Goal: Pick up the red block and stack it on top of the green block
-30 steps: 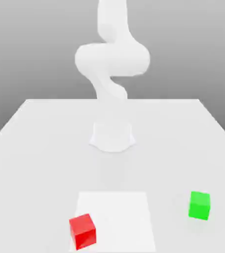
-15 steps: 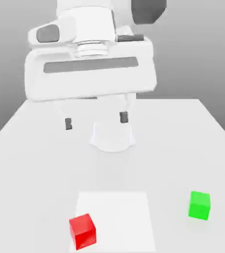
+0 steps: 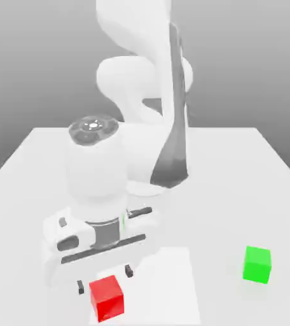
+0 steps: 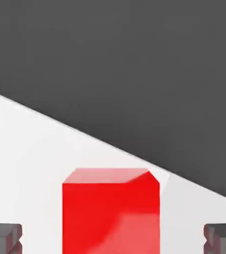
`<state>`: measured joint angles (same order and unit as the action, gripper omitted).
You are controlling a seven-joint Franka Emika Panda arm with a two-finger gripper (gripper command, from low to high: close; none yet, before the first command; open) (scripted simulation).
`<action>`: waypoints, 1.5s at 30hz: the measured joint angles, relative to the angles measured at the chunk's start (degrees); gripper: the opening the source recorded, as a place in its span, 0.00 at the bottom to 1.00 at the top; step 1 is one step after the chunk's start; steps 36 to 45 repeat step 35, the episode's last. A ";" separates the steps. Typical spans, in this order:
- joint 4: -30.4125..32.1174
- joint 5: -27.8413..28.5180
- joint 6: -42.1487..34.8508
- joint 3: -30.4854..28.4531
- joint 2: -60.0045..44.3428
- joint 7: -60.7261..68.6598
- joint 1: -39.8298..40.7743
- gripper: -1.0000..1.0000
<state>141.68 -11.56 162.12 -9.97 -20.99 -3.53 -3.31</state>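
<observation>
The red block [image 3: 107, 297] sits on the white table near its front edge, on the exterior view's left. My gripper [image 3: 104, 279] hangs open just above and behind it, with one dark fingertip [image 3: 80, 288] on each side of the block's top. In the hand view the red block [image 4: 111, 211] lies between the two grey fingertips [image 4: 4, 238], untouched by either. The green block [image 3: 257, 264] rests on the table on the exterior view's right, well apart from the red one.
The arm's white base [image 3: 149, 181] stands at the middle of the table [image 3: 236, 184], behind the blocks. A brighter white square patch [image 3: 173, 286] marks the table under and beside the red block.
The hand has dropped from high over the table's middle down to the red block, and its open fingers now straddle the block's top. Neither block has moved.
</observation>
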 joint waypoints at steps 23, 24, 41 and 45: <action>6.12 10.81 -10.65 12.18 17.01 13.99 -17.08 0.00; 6.55 11.04 -10.90 13.23 17.72 15.91 -19.02 0.00; 7.51 14.38 -1.54 14.68 9.45 20.47 -24.62 1.00; 7.51 14.38 -1.54 14.68 9.45 20.47 -24.62 1.00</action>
